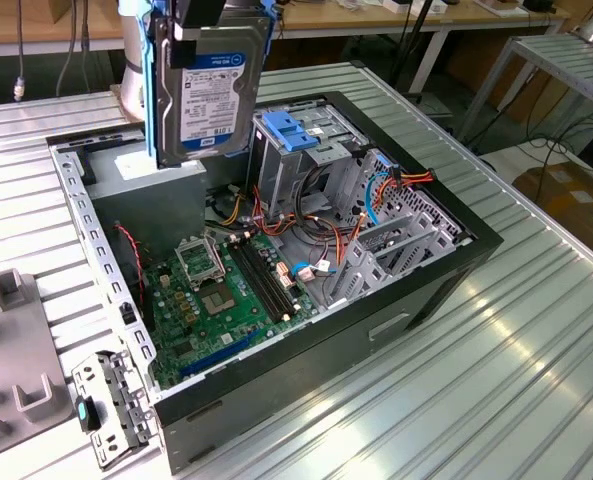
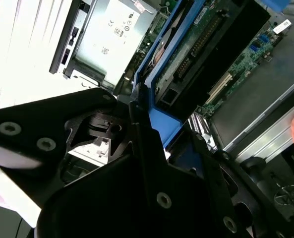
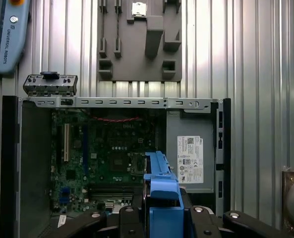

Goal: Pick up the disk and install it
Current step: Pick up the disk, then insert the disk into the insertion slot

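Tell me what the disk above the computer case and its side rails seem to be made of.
The disk: apparently metal, grey with a dull sheen around a printed label. Its side rails: probably plastic, uniformly bright blue, with a smooth moulded look.

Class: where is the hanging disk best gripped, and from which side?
Probably its upper end, from above, fingers on the two broad flat faces: the disk hangs upright over the open case, so its blue rails are left free.

You see the case (image 1: 316,365) sitting on the table (image 1: 496,390). The board (image 1: 221,290) lies in it. The disk (image 1: 211,95) hangs above the power box (image 1: 161,180), with the drive cage (image 1: 301,150) on the exterior view's right.
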`<action>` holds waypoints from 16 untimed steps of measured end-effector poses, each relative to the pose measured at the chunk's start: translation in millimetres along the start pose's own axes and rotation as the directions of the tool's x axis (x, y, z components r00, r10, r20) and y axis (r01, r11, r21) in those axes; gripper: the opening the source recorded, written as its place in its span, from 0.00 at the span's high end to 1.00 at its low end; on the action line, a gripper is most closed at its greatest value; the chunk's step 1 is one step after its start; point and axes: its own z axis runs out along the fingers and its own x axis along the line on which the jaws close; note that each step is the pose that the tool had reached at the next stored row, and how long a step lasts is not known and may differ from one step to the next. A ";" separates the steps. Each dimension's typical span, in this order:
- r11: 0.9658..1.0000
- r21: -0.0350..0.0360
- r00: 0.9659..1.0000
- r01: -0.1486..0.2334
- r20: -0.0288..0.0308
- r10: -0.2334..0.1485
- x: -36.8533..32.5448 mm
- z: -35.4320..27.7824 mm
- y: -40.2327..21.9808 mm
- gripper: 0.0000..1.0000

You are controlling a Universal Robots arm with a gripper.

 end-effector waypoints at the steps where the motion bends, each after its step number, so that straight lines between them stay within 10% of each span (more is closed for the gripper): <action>1: 1.000 0.004 1.000 0.000 0.000 0.000 0.0 0.7 -0.7 0.63; 16: 1.000 0.010 1.000 0.000 -0.001 0.000 0.0 1.8 -2.2 0.63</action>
